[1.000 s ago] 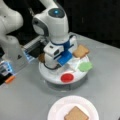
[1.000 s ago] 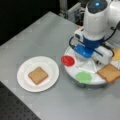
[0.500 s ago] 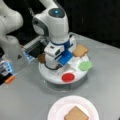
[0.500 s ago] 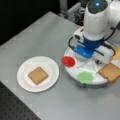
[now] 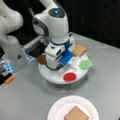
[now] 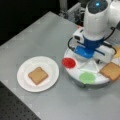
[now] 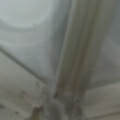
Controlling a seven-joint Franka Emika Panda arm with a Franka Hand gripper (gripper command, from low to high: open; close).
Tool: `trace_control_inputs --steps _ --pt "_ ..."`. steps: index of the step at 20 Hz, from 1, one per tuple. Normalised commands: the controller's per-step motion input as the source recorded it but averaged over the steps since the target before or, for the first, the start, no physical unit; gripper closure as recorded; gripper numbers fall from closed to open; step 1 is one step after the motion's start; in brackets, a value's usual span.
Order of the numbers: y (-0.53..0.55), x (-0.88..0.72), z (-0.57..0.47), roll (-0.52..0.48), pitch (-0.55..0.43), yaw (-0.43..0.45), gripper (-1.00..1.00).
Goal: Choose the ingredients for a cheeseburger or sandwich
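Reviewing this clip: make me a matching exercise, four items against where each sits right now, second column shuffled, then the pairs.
Items:
1. toast square
2. second toast square
3. red disc
4. gripper

Places:
A. down over the middle of the round tray, its fingertips hidden
B. on the tray's rim, on the side facing the plate in a front view
C. alone on the white paper plate
D. on the tray's edge, on a front view's right, beside the green piece

Pairs: 1-C, 2-D, 3-B, 4-A

A grey table (image 6: 37,37) bears a white plate (image 6: 25,82) and a round tray (image 6: 75,73).
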Motion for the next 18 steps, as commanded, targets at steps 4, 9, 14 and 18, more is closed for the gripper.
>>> trace_control_inputs --steps 4,9,14,18 --pt "0.01 -0.08 -0.06 0.056 -0.071 0.233 -1.0" --pt "0.02 -0.08 -0.06 0.084 -0.066 0.21 -1.0" --pt "0.04 -0.08 -0.06 0.113 -0.06 0.186 -1.0" --pt "0.07 -0.07 -0.07 0.13 -0.058 0.159 -1.0"
